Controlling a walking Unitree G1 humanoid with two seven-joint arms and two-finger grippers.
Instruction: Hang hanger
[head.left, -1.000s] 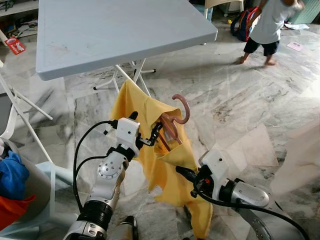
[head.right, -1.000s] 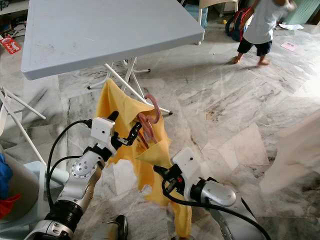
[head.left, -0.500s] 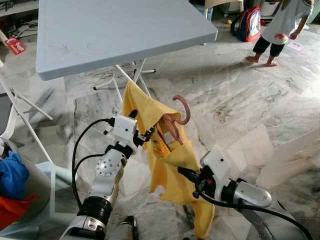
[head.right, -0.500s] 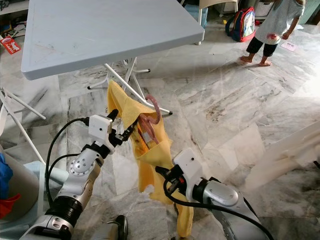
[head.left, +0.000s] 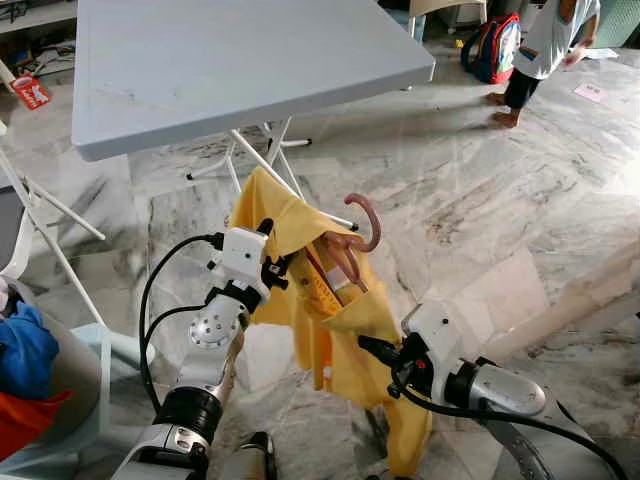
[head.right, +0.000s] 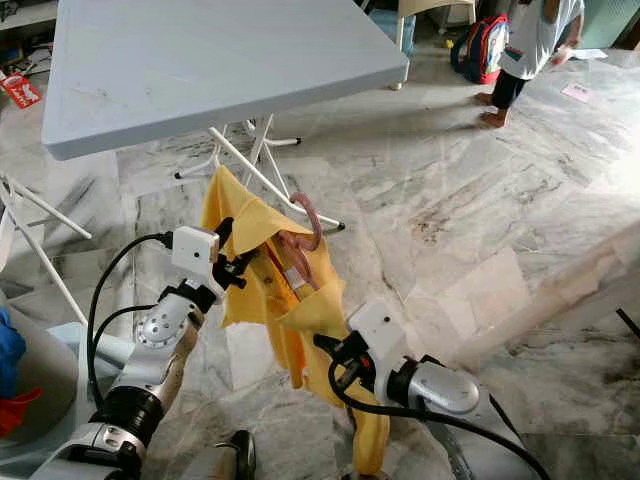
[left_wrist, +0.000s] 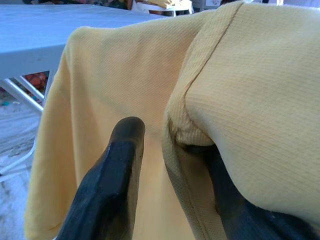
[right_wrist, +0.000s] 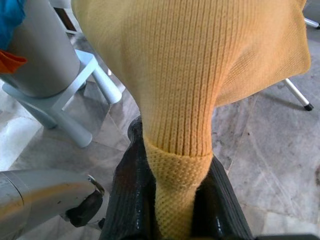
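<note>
A yellow shirt (head.left: 352, 325) hangs on a pinkish-brown hanger whose hook (head.left: 366, 214) sticks up from the collar, held in the air over the marble floor. My left gripper (head.left: 279, 270) is at the shirt's shoulder. In the left wrist view its fingers (left_wrist: 111, 180) stand apart, open, and a fold of yellow fabric (left_wrist: 240, 95) drapes over the other finger. My right gripper (head.left: 369, 347) is lower, at the shirt's front. Its wrist view shows it shut on a ribbed fold of the shirt (right_wrist: 176, 150).
A grey-blue folding table (head.left: 240, 60) stands just behind the shirt, its white legs (head.left: 262, 160) close by. A grey basket (head.left: 60, 375) with blue and red clothes is at my left. A person (head.left: 545, 45) and a backpack (head.left: 487, 42) are far right. A pale blurred board (head.left: 565, 300) lies right.
My left gripper has drawn back from the hanger toward the shirt's shoulder, and the fabric bunches there. The person has walked farther away. The pale board on the right has dropped lower.
</note>
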